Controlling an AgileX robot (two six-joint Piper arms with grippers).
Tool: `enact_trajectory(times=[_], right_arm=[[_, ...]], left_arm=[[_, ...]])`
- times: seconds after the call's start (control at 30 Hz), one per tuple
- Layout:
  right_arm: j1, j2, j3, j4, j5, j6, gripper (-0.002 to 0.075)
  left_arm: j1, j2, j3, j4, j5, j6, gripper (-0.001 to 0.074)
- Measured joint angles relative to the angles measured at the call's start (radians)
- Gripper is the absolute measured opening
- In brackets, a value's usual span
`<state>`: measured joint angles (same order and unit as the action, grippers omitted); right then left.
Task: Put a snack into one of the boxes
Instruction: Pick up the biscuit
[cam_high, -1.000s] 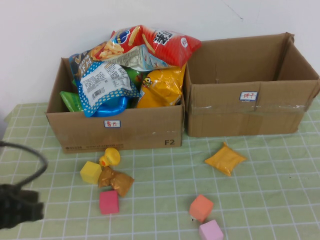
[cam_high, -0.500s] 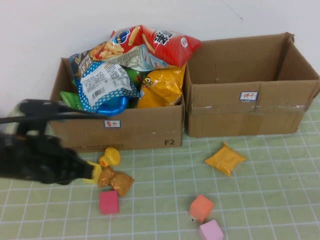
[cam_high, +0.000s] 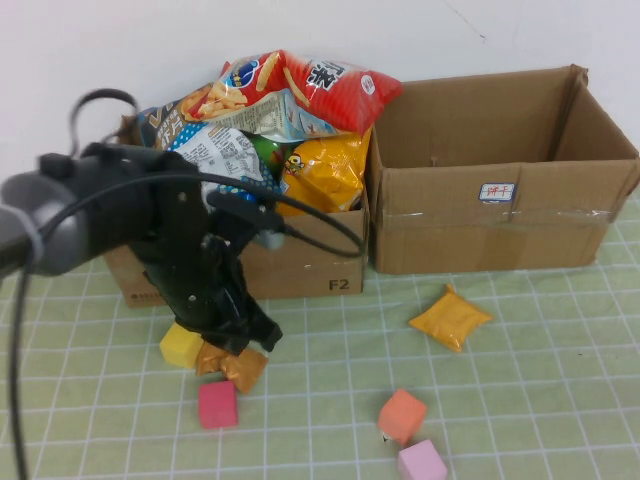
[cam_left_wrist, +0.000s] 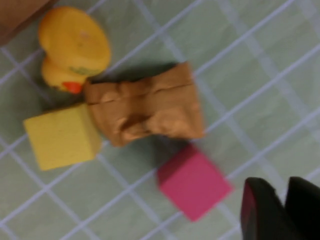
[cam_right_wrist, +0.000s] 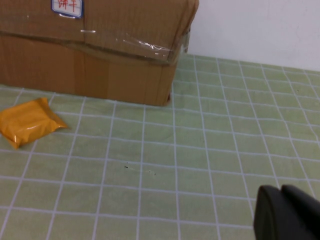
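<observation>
Hovering over the brown snack (cam_left_wrist: 147, 110), the left claw (cam_left_wrist: 282, 210) is nearly closed, holding nothing. The right claw (cam_right_wrist: 287, 212), closed and empty, sits above the worktop (cam_right_wrist: 200, 150) near the box (cam_right_wrist: 95, 55).

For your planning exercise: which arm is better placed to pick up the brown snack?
Left. The left tool hovers just above the brown snack, with it in its wrist view. The right tool is out of the high view, facing the plain box.

The left arm (cam_high: 150, 225) is finished in matt black, with a rounded grey housing at the joint nearest the camera. Black cables are looped over and alongside the links. The left gripper (cam_left_wrist: 282, 210) is fitted with two black, smooth, round-edged fingers. The right gripper (cam_right_wrist: 287, 212) carries matching glossy black fingers. No markings can be made out.
</observation>
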<state>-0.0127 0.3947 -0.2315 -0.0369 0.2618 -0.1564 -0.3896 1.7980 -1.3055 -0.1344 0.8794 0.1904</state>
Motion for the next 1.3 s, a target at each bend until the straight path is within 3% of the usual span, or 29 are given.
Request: enact_trajectory(times=[0.23, 0.37, 0.57, 0.7, 1.07, 1.3], right_arm=[[0.000, 0.000, 0.000, 0.000, -0.002, 0.000, -0.0002], [0.000, 0.000, 0.000, 0.004, -0.009, -0.002, -0.0002], [0.000, 0.000, 0.000, 0.004, -0.013, 0.000, -0.0002], [0.000, 0.000, 0.000, 0.004, -0.013, 0.002, -0.0002], [0.000, 0.000, 0.000, 0.004, -0.024, 0.002, -0.0002], [0.000, 0.000, 0.000, 0.004, -0.024, 0.003, -0.0002]], left_arm=[[0.000, 0.142, -0.082, 0.121, 0.100, 0.038, 0.0439], [-0.010, 0.199, -0.133, 0.153, 0.095, 0.061, 0.0537], [-0.050, 0.248, -0.162, 0.309, 0.083, 0.101, 0.0509], [-0.072, 0.278, -0.162, 0.341, 0.074, 0.232, 0.0486], [-0.194, 0.317, -0.171, 0.309, 0.094, 0.464, 0.0465], [-0.250, 0.321, -0.171, 0.226, 0.136, 0.581, 0.0388]])
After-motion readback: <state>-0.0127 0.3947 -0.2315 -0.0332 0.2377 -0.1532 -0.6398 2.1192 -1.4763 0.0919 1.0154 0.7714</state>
